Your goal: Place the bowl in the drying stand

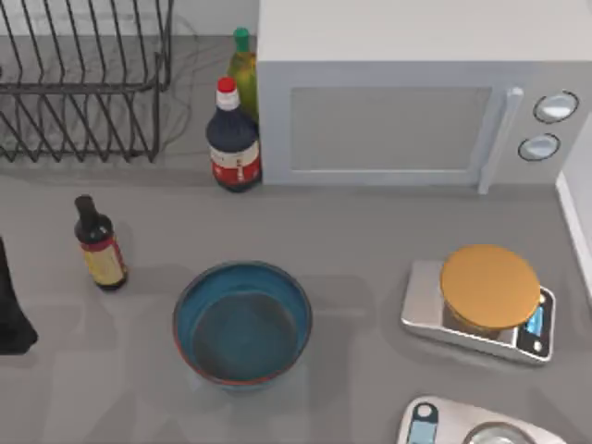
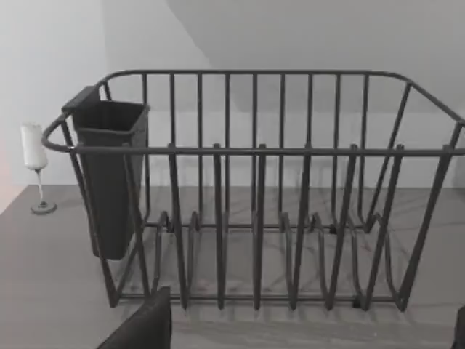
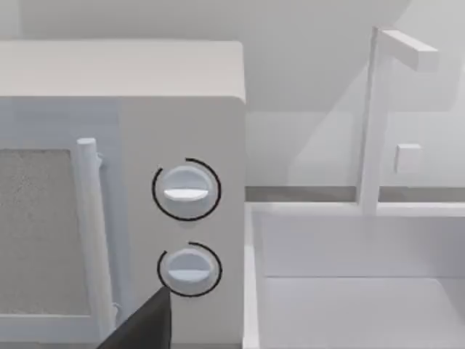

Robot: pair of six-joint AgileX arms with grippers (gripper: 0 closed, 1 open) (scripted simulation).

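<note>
The bowl (image 1: 242,322), blue with a thin reddish-brown rim, sits upright on the table in the front middle of the top view, with nothing touching it. The drying stand (image 1: 83,83), a dark wire rack with upright prongs, stands at the back left; the left wrist view faces the drying stand (image 2: 254,196) head on. My left arm (image 1: 11,314) is parked at the table's left edge, left of the bowl. My left gripper (image 2: 305,336) is open and holds nothing. My right gripper (image 3: 305,338) faces the microwave's knobs, open and holding nothing.
A white microwave (image 1: 407,102) stands at the back. A red-capped dark bottle (image 1: 232,139) and a green bottle (image 1: 242,69) stand between it and the stand. A small brown bottle (image 1: 100,245) is left of the bowl, a silver scale (image 1: 486,296) to its right.
</note>
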